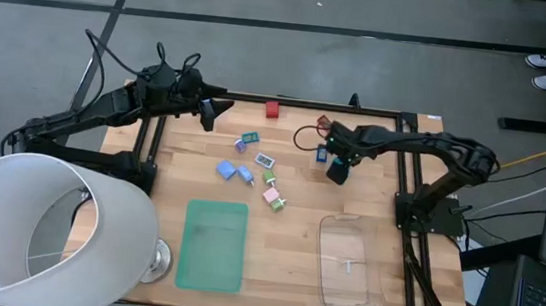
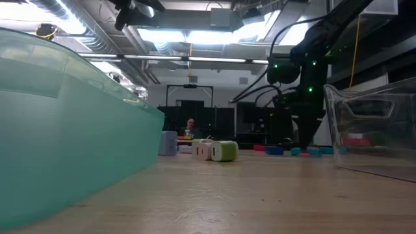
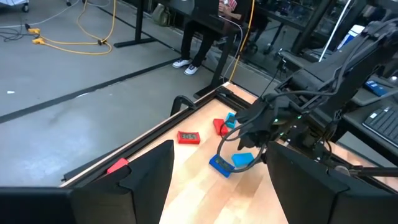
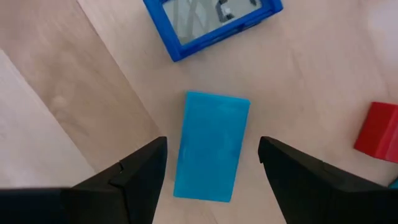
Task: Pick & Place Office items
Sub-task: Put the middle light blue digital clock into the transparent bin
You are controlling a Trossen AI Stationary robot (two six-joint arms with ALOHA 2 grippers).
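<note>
A: R gripper [image 4: 211, 163] — jaws?
B: Spread, nothing pinched. Straddling a light-blue flat block [image 4: 211, 147] lying on the wood, one finger each side, gap on both.
A: Around it?
B: Blue framed piece w/ pale face [image 4: 213, 22] just beyond the block, apart from it. Red piece [image 4: 379, 132] off to one side.
A: Where on the table?
B: Far-right area of the tabletop [image 1: 294, 246], near the back edge, gripper pointing down.
A: L gripper [image 3: 217, 180]?
B: Jaws spread too, empty. Up above the far-left corner, well apart from the items. Looks across at the R arm; red labelled piece [image 3: 188, 137] near the table edge on that side.
A: Rest of the office items?
B: Red block [image 1: 273, 109] alone at the back edge. Cluster mid-table: teal piece [image 1: 249, 137], white-labelled piece [image 1: 264, 159], two blue pieces [image 1: 225, 171], light green [image 1: 270, 178], pink [image 1: 274, 198].
A: Containers?
B: Clear plastic tray [image 1: 350, 264] front right, green bin [image 1: 213, 245] front, left of centre. No office item on either, far as can be seen.
A: Low view?
B: Pink and light-green pieces side by side, touching.
</note>
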